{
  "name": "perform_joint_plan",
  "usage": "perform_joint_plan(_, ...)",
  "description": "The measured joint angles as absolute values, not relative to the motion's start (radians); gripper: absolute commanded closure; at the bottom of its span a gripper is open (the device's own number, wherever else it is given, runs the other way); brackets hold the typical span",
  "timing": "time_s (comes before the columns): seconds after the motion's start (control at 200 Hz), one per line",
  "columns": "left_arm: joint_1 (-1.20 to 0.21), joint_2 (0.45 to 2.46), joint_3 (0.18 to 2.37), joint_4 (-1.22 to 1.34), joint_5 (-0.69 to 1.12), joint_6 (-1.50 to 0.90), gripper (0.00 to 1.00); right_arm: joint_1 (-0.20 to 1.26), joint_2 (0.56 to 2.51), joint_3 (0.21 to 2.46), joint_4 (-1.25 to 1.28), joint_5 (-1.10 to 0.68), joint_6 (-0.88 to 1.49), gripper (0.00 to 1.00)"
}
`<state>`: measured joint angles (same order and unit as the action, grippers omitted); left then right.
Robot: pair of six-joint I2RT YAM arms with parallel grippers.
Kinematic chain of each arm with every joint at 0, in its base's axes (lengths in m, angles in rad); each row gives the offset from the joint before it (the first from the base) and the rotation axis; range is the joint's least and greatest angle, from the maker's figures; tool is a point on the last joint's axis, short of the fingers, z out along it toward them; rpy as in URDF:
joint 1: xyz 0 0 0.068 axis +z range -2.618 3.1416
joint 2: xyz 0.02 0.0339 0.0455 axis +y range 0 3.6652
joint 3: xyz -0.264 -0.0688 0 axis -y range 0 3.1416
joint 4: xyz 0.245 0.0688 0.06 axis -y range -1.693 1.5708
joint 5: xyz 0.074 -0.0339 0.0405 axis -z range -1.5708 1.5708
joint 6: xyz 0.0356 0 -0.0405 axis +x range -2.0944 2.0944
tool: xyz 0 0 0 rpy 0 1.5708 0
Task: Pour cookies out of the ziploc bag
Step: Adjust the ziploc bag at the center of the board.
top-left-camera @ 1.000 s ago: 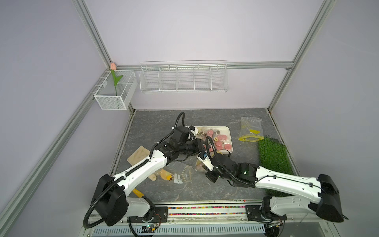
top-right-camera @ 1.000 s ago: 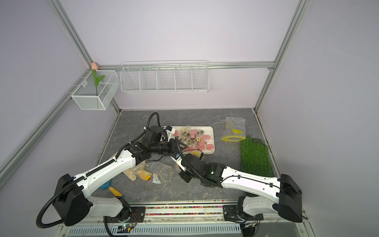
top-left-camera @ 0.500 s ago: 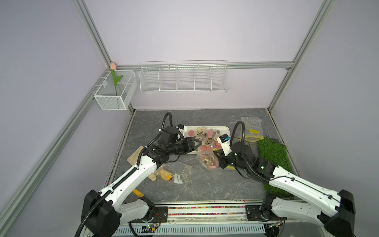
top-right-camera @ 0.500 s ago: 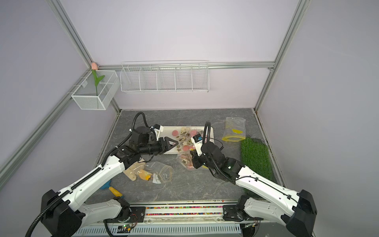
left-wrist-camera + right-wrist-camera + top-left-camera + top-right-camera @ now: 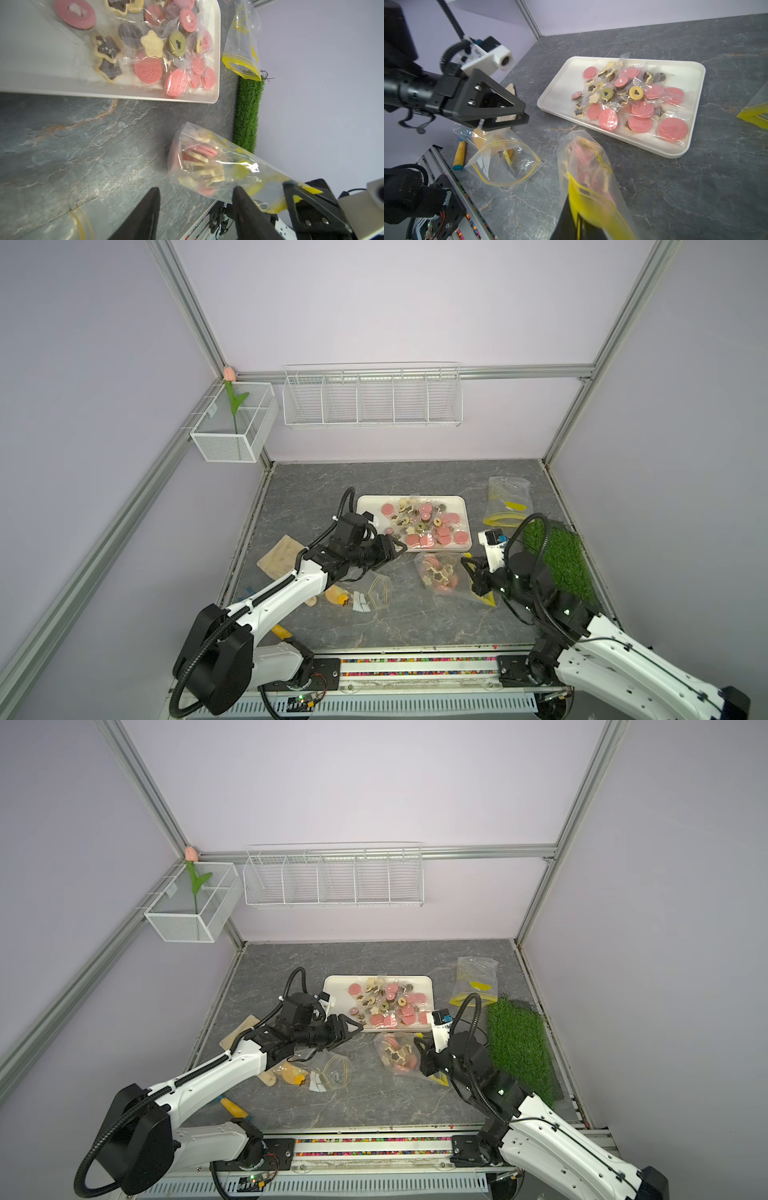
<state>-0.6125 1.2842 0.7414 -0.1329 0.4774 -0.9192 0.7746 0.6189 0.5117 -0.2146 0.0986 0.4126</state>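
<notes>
The task is looking partly done. Many cookies (image 5: 424, 524) are already lying on the white tray (image 5: 370, 506) in the middle of both top views, most of them in clear wrappers. A further batch of pink and beige ones is sitting inside the bag (image 5: 268, 180), just below the tray's lower right corner in a top view, so this bag has yet to be emptied, as I judge it.

The right jaws are pinching the bag's yellow zip end and holding it up, while the bag's full end is sagging toward the table (image 5: 374, 630) and seems to be resting on it. The left jaws are standing about half open, gripping nothing, and hovering by the tray's lower left corner, apart from the bag.

An empty bag (image 5: 508, 493) is lying at the upper right of the table beside the grass mat (image 5: 561, 560), and a third bag (image 5: 380, 593) is lying under the left arm.

Whether the zip is open is not showing: the yellow strip is blurring in the right wrist view and covering the right jaws' tips. The cookies in the bag are overlapping, so their number is hard to make out. The third bag's contents are partly hiding under the left arm.
</notes>
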Motion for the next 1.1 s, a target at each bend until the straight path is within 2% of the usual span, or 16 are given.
perform_joint_plan(0.155, -0.624, 1.349, 0.715, -0.06, 0.48, -0.958, 0.46, 0.774, 0.535, 0.483, -0.247, 0.096, 0.411, 0.93)
perform_joint_plan(0.525, -0.74, 1.49, 0.714, 0.109, 0.48, -1.05, 0.53, 0.774, 0.492, 0.43, -0.273, 0.1, 0.412, 0.93)
perform_joint_plan(0.77, -0.745, 1.567, 0.71, 0.224, 0.476, -1.113, 0.55, 0.774, 0.473, 0.429, -0.29, 0.101, 0.412, 0.94)
perform_joint_plan(0.915, -0.746, 1.625, 0.682, 0.326, 0.479, -1.166, 0.62, 0.774, 0.473, 0.429, -0.295, 0.104, 0.412, 0.93)
perform_joint_plan(1.1, -0.748, 1.649, 0.646, 0.409, 0.479, -1.221, 0.62, 0.774, 0.473, 0.429, -0.295, 0.108, 0.412, 0.93)
